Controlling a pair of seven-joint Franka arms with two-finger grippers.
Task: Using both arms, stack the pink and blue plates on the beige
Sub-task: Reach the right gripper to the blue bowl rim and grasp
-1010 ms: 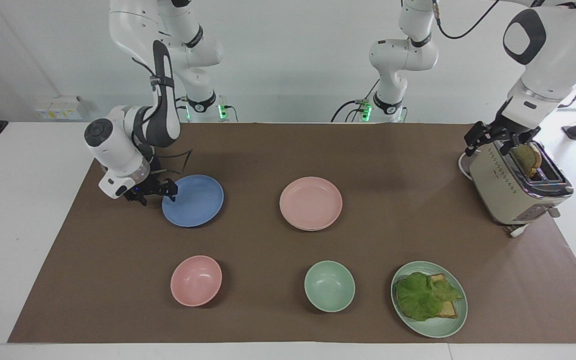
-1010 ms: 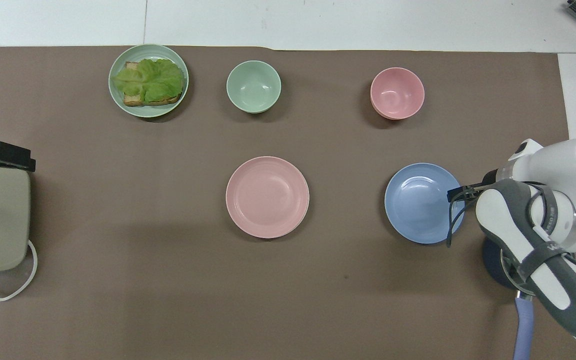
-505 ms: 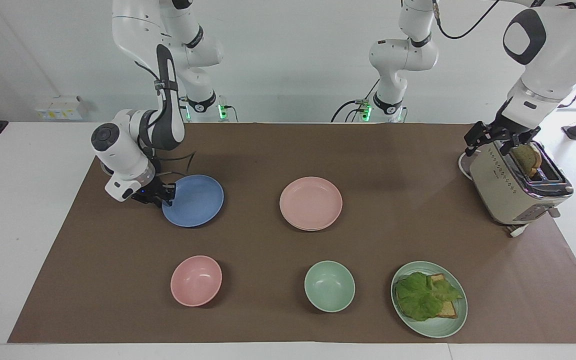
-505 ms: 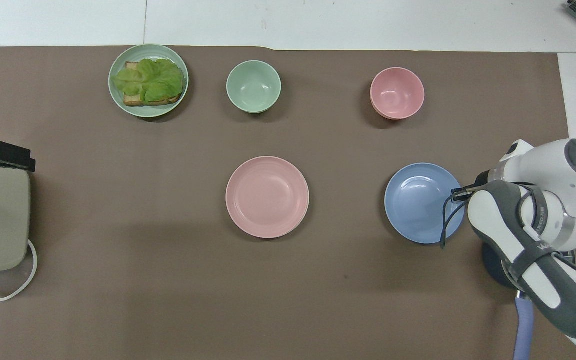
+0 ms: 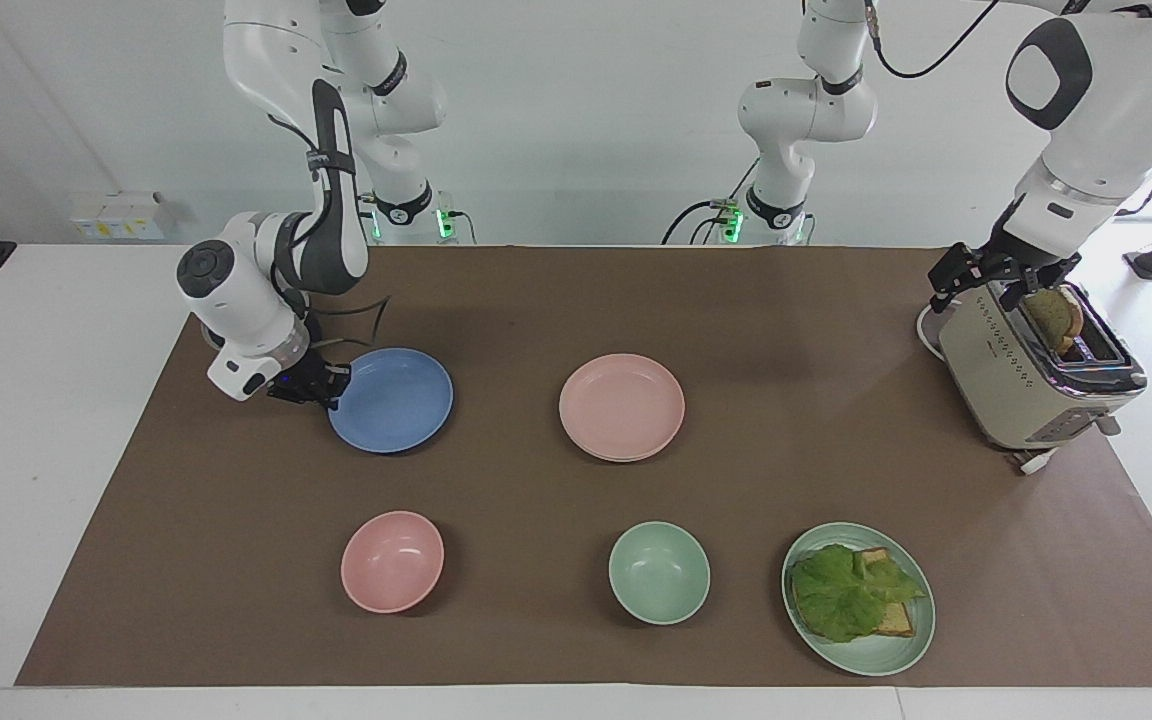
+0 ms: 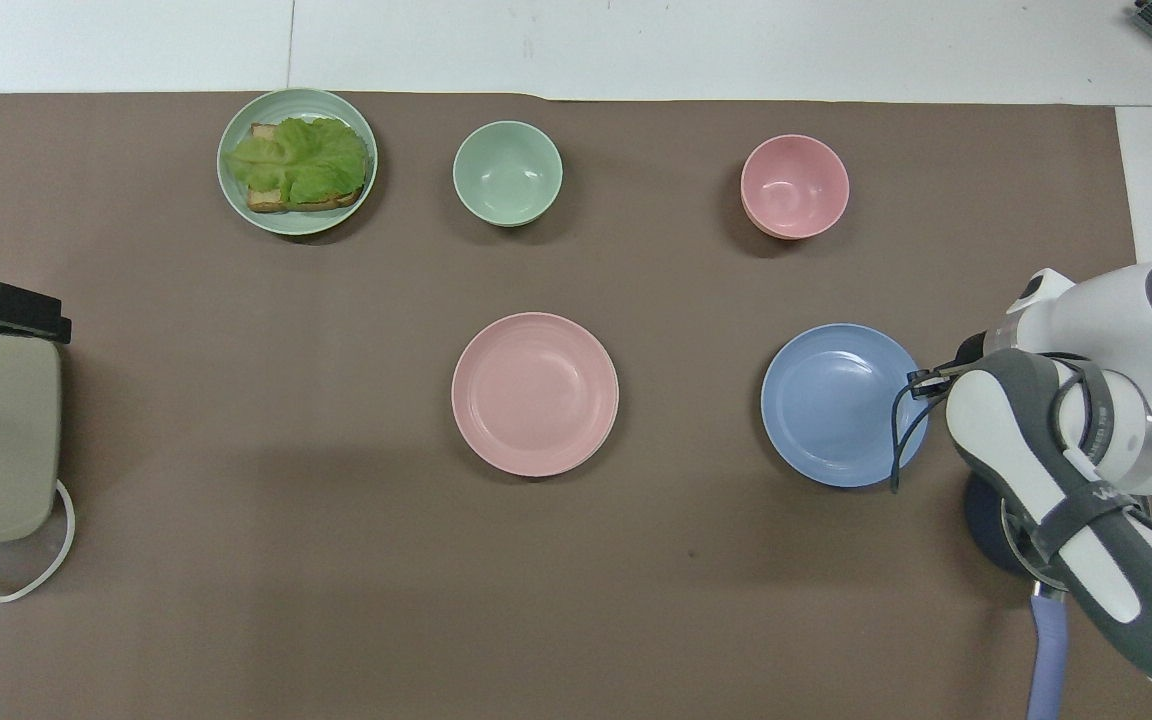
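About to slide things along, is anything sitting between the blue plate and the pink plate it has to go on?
Nothing visible. The blue plate, gripped at its rim by the right end effector, has only bare mat between it and the pink plate.

Plate beside plate, two bowls farther out.

One camera sits high across the table, facing the robots. The other looks steeply down from above their end. Both share the brown mat, half a turn apart.
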